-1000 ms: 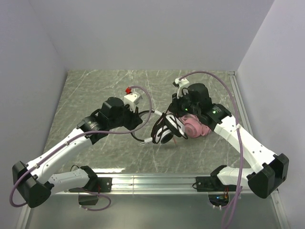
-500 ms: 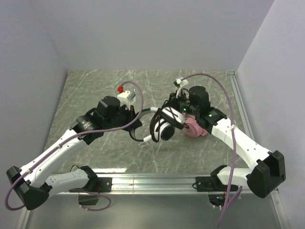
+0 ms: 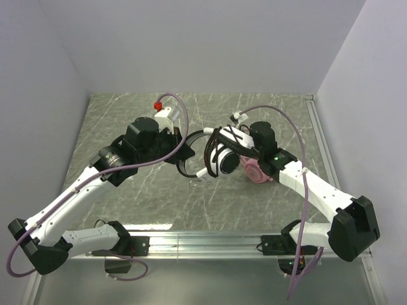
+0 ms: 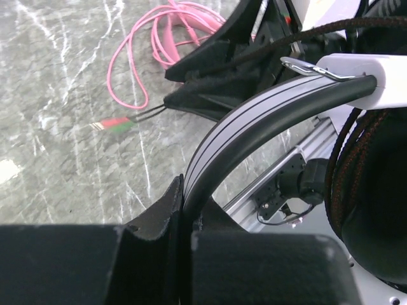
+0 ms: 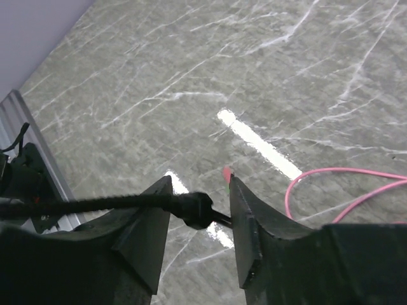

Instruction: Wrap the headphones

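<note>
Black-and-white headset in the middle of the bench, between the arms.
Left hand clamps its headband; right hand part open, black cable plug between fingers; pink headset just beside.

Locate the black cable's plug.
In the right wrist view, the black cable's plug sits between the right gripper's parted jaws, above the marble table.

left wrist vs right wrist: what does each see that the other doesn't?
Left wrist only: the curved black-and-white headphone headband, with the left tool shut on it. Right wrist only: the black cable plug lying in the gap of the open right tool. Both: the thin pink cable on the grey marbled table.
</note>
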You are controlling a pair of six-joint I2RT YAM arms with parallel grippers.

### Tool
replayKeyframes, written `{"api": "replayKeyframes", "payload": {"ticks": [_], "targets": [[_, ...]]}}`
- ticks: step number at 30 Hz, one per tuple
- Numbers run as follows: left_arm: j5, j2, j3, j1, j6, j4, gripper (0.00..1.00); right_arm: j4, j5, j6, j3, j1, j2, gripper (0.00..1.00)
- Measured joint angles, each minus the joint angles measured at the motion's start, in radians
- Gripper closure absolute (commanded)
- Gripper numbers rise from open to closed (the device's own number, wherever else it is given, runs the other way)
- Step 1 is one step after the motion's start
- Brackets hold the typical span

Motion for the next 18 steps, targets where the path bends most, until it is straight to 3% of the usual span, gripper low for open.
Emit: {"api": "replayKeyframes", "payload": {"ticks": [18], "targets": [[-0.093,0.006,0.059,0.0,-0.042,-0.07,1.0,0.155,-0.063,0.063,-0.165,0.0,0.015,0.48]]}}
